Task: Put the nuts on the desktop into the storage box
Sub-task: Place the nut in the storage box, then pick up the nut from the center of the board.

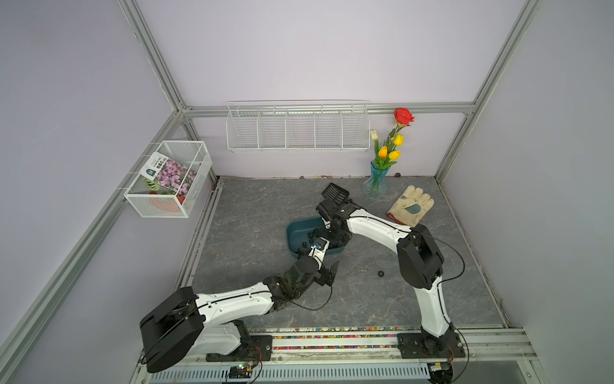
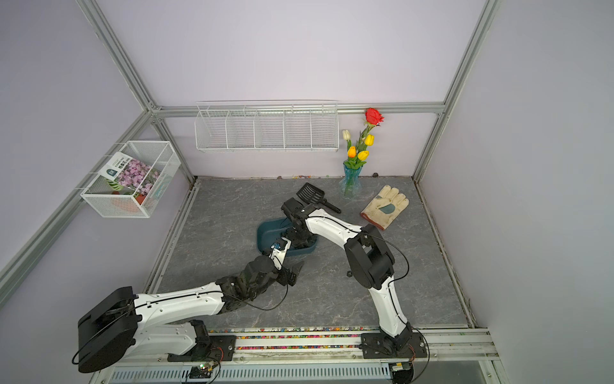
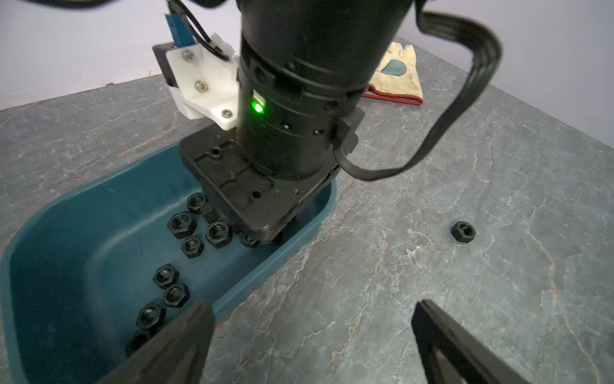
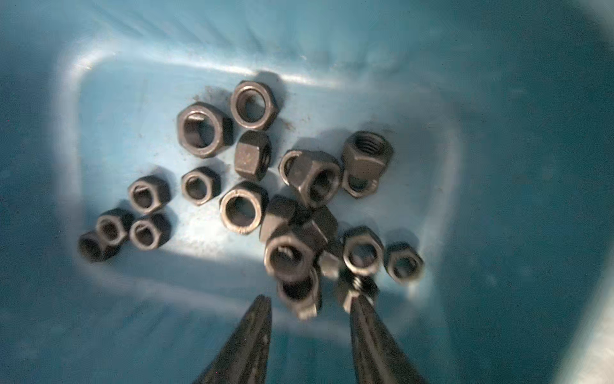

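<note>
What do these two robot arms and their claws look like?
Both the left arm and right arm have white shells between black joints, with thin black cables looping alongside. A green light glows on the right wrist. The left claw and right claw each have two black tapering fingers.

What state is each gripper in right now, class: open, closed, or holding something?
Left gripper: open, holding nothing.
Right gripper: open over the nuts in the box, holding nothing.

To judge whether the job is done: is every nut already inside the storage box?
No, one nut lies on the desktop, apart from the storage box.
</note>
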`<state>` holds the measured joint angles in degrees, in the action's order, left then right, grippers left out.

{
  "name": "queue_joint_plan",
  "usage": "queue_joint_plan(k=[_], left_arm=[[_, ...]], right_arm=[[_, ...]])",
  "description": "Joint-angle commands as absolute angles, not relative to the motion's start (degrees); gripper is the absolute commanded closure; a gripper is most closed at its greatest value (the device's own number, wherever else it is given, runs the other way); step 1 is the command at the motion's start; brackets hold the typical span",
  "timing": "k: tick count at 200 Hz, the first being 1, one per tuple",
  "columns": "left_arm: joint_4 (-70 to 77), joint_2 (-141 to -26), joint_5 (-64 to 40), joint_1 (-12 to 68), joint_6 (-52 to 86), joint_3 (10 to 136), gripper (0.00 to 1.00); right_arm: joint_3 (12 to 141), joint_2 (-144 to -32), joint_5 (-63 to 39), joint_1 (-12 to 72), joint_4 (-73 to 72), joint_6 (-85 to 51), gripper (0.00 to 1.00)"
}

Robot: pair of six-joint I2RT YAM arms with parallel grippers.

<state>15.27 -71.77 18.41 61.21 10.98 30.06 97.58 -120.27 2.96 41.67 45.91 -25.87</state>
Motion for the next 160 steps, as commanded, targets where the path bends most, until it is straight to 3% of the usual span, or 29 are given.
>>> queue_joint_plan(k=[1, 57, 160], left_arm=[[13.9, -70.8, 18.5, 62.7, 8.3, 32.6, 0.02], [13.3, -72.3, 18.3, 66.5, 7.2, 35.5, 0.02], [17.6, -81.4, 10.4, 70.6, 7.4, 40.2, 0.02]], right_arm=[[98.1, -114.2, 6.3, 42.1, 48.2, -24.7, 0.56], [90.2, -103.7, 10.5, 40.6, 48.6, -25.8, 0.55], [57.7, -79.1, 13.4, 33.8, 45.8, -31.9, 0.55]])
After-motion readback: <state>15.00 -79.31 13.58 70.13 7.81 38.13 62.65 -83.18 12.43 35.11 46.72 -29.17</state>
